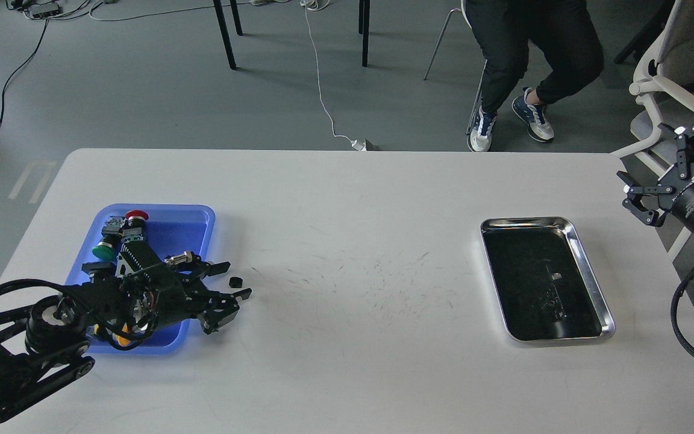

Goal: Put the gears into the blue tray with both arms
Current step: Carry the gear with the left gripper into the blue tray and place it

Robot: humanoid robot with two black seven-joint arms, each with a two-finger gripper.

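One small black gear [235,281] lies on the white table just right of the blue tray [193,224]. My left gripper [236,279] hovers low over the tray's right edge, open, its two prongs reaching either side of the gear without closing on it. Inside the tray sit push-buttons with a red cap [136,215], a green cap [102,251] and a yellow cap [119,340], partly hidden under my arm. My right gripper [660,169] is open and empty beyond the table's right edge. No other gear shows.
A shiny steel tray [591,283] with a dark inside lies on the right side of the table. A person's legs [528,54] and chairs stand beyond the far edge. A white chair [678,78] is close to my right gripper.
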